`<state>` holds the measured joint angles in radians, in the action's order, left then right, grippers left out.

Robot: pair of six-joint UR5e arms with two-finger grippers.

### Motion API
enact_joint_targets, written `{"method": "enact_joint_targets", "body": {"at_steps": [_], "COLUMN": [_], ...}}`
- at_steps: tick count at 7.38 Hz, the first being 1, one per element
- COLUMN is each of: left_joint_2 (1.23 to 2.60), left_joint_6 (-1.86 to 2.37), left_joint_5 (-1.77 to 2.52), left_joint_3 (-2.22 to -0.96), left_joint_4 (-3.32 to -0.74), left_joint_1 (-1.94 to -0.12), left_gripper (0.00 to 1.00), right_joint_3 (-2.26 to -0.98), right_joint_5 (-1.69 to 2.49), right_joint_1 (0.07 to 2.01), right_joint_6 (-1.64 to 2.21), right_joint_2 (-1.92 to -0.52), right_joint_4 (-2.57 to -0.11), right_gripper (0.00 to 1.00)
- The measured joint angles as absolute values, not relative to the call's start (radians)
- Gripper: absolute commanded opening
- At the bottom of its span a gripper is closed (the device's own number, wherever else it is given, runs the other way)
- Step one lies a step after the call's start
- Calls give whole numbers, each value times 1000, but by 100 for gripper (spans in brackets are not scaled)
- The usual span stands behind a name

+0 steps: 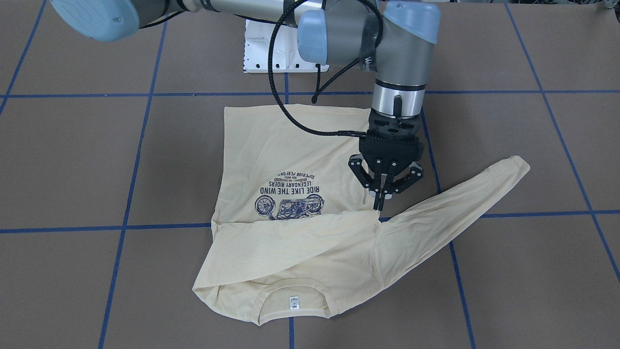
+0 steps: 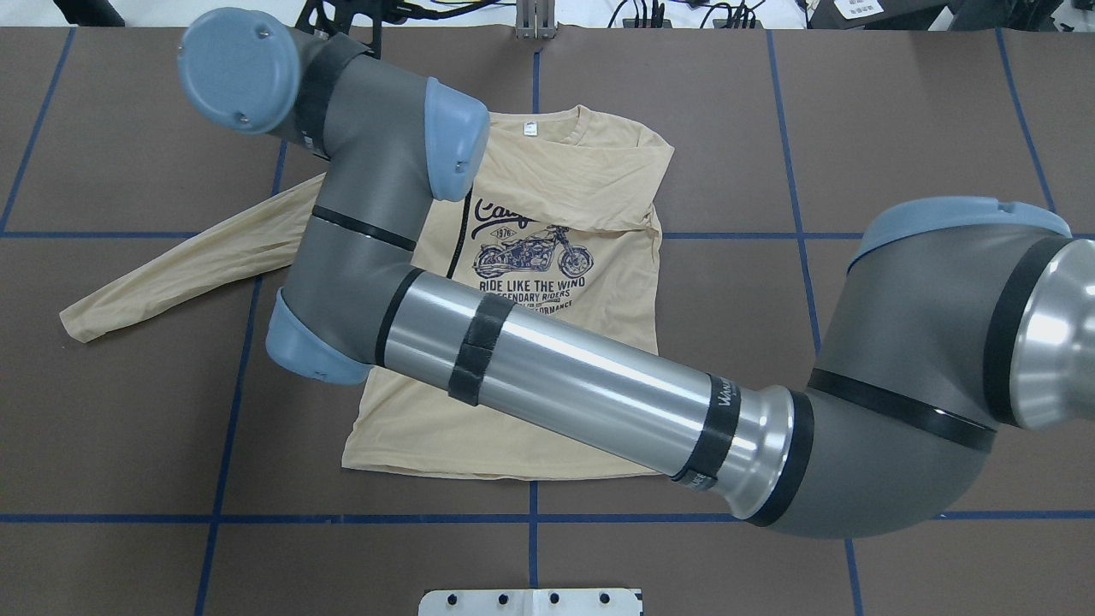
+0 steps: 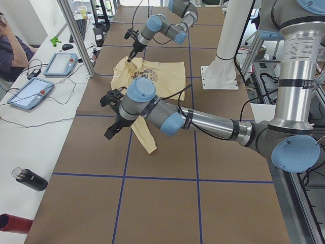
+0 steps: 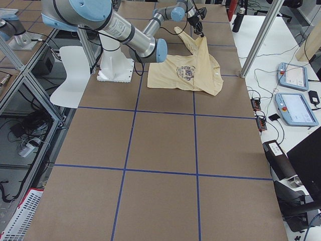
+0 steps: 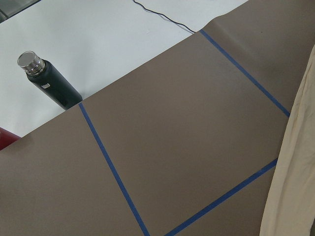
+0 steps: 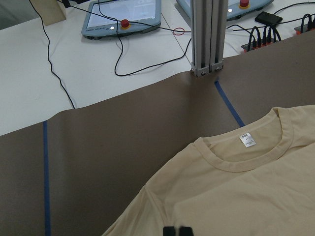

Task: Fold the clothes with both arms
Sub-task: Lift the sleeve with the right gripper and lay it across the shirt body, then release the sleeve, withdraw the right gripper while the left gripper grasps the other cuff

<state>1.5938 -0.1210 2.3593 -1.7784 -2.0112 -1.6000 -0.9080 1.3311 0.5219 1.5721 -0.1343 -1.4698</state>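
The clothes are one cream long-sleeved T-shirt (image 1: 290, 160), print side up on the brown table. A flap of its fabric lies folded across the chest, over the top of the print. The other sleeve (image 1: 460, 198) stretches out toward my left side. The neck label (image 6: 247, 140) shows inside the collar. My right arm (image 2: 556, 368) reaches across the shirt. Its gripper (image 1: 380, 201) hangs shut and empty, above the armpit of the outstretched sleeve. My left gripper (image 3: 110, 129) hovers beside that sleeve's end (image 5: 295, 187). I cannot tell whether it is open or shut.
The white base plate (image 1: 266, 48) sits on the robot's side of the shirt. A metal post (image 6: 206, 39) and teach pendants (image 6: 123, 17) stand beyond the collar. A dark bottle (image 5: 49, 78) stands on the white side table. A seated person (image 3: 10, 46) is at the far left.
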Motion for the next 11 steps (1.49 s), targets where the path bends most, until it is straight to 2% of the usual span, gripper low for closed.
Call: {"method": "enact_joint_targets", "body": {"at_steps": [1, 3, 5, 6, 8, 10, 11], "left_joint_2": [1594, 1594, 1591, 1580, 1550, 1502, 1464], "left_joint_6": [-120, -120, -122, -125, -81, 65, 145], "left_joint_5": [2359, 2359, 2361, 2362, 2362, 2310, 2254], "left_joint_3": [-1778, -1778, -1784, -1792, -1791, -1787, -1784], "left_joint_4": [-2011, -2011, -2013, -2041, -2153, -2251, -2319], "left_joint_1": [-1600, -1600, -1600, -1594, -1503, -1367, -1308], "left_gripper": [100, 100, 100, 100, 100, 100, 100], "right_joint_3": [-843, -804, -810, -855, -1136, -1487, -1678], "right_joint_5": [1331, 1332, 1368, 1431, 1540, 1638, 1700], "right_joint_1": [515, 513, 529, 553, 592, 659, 714], "right_joint_6": [1619, 1653, 1647, 1622, 1509, 1342, 1225], "right_joint_2": [-82, -43, -25, -43, -189, -452, -627], "right_joint_4": [-1454, -1441, -1454, -1496, -1671, -1774, -1786], "right_gripper": [99, 99, 100, 100, 100, 100, 100]}}
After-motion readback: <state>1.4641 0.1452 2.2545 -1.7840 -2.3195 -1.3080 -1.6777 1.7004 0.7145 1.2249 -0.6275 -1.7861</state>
